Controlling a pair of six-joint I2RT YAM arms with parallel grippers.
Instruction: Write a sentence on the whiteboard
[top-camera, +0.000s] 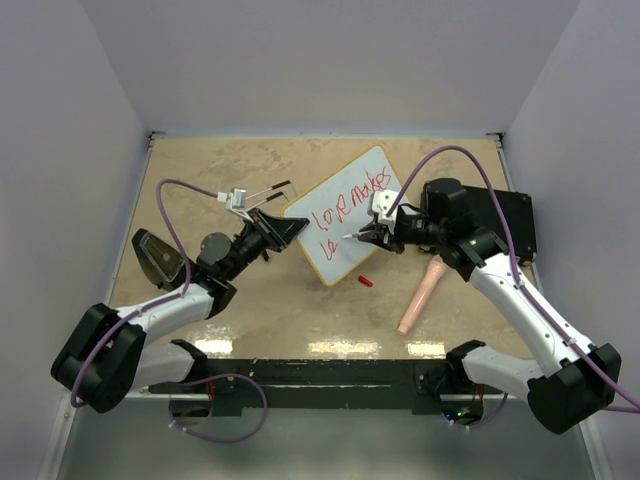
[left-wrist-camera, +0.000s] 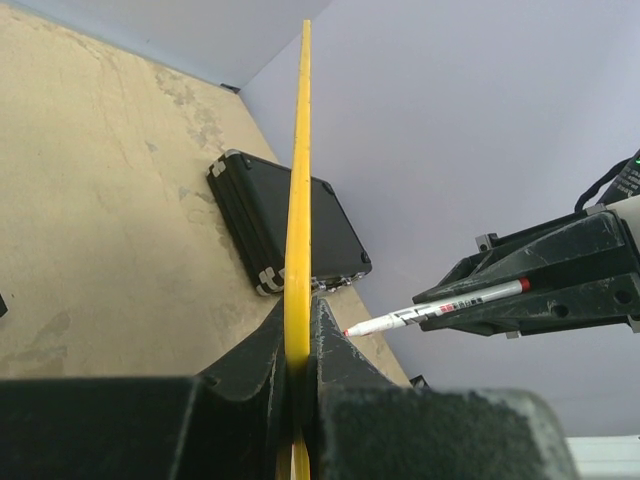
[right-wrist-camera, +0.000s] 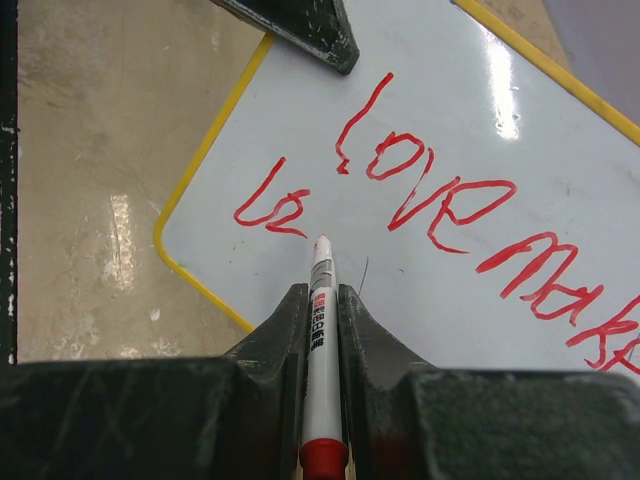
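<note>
Red ink on the whiteboard (top-camera: 350, 215) reads "Love makes" on the upper line. The sentence (right-wrist-camera: 440, 200) is unfinished: the second line has only two letters at its start.

Board position: mid-worktop (top-camera: 280, 300), face tilted up toward the right arm. Cannot tell whether its lower corner touches the worktop.

Left fingers (left-wrist-camera: 250, 370) pinch the yellow rim at the board's near-left edge, one on each face. This is the only visible hold on the board.

Right fingers (right-wrist-camera: 275, 340) are pressed around the marker (right-wrist-camera: 320, 300), tip forward, just beside the last written letter. In the left wrist view the tip looks slightly off the face.

Red cap (top-camera: 366, 281) lies on the worktop just below the board. Black case (left-wrist-camera: 270, 215) sits behind, well apart.

Risks, judged:
- One-edge clamp, so pen pressure far from it could pivot or flex the board, giving skipped or wandering strokes.
- Too hard a push may slide the rim out of the left fingers.
- The marker could creep back between the right fingers, so the tip loses contact.
- A low wrist pass could smear fresh ink.
</note>
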